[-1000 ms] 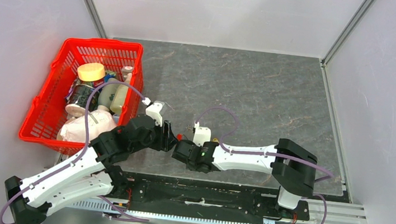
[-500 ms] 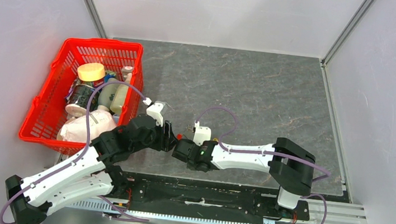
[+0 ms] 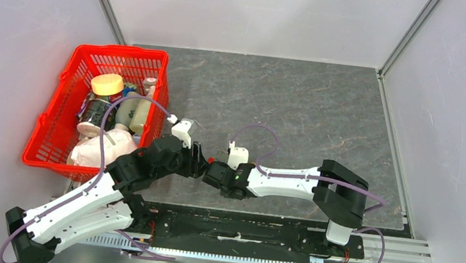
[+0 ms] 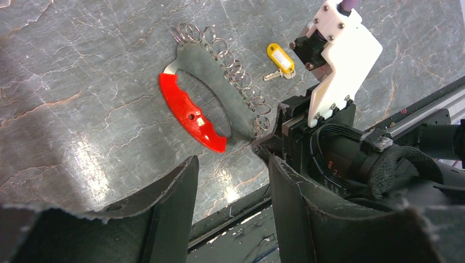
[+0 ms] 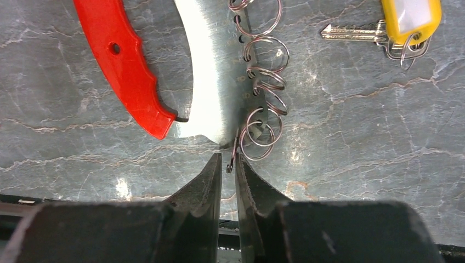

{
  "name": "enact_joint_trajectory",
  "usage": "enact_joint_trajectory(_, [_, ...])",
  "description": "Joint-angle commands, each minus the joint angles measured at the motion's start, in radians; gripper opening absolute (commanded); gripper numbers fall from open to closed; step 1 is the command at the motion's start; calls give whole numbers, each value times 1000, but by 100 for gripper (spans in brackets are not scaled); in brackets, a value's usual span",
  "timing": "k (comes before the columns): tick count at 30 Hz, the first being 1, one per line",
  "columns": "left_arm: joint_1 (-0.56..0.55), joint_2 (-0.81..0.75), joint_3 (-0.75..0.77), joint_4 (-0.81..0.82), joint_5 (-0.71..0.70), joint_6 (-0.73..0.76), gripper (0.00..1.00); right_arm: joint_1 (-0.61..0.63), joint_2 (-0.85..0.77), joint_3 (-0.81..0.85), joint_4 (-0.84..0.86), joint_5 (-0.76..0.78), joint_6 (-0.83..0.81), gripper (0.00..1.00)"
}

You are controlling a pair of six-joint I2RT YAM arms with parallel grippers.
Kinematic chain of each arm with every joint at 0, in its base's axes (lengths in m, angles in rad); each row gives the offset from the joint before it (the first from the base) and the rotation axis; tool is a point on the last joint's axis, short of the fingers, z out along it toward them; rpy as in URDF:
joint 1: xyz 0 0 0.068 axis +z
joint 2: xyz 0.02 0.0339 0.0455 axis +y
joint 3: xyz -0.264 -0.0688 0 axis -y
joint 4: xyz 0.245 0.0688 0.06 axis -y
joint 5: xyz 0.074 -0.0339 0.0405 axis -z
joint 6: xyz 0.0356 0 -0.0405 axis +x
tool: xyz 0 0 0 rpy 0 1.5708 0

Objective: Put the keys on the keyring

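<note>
Seemingly the ring nearest the red handle is pinched by the right gripper; the key must be fetched by the open left gripper.

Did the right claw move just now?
Yes, a little. The right claw slid left, toward the red basket, which stayed put.

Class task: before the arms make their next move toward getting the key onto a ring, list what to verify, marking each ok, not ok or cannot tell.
1. Right gripper lined up on the end ring: ok, its wire sits between the fingers.
2. Grip on end ring firm: cannot tell.
3. Left gripper free: ok, open and empty.
4. Key in sight on the table: ok, apart from the ring plate.
5. Key loose from yellow tag: not ok, a small ring joins them.
</note>
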Motion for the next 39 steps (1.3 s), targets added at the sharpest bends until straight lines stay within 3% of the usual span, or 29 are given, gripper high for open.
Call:
enact_joint_trajectory(1, [-5, -14, 8, 12, 12, 4, 58, -2, 20, 43, -14, 45, 3, 20])
enact_joint_trajectory(12, [-5, -4, 11, 16, 16, 6, 57, -2, -11, 40, -46, 61, 5, 0])
enact_joint_trajectory(16, [-5, -4, 17, 16, 19, 10, 58, -2, -54, 29, -49, 64, -27, 0])
enact_joint_trajectory(28, [-5, -51, 99, 26, 227, 20, 58, 7, -306, 17, -34, -33, -417, 0])
enact_joint_trajectory(39, [-5, -70, 180, 105, 425, 37, 58, 7, -440, 166, -219, -274, -729, 0])
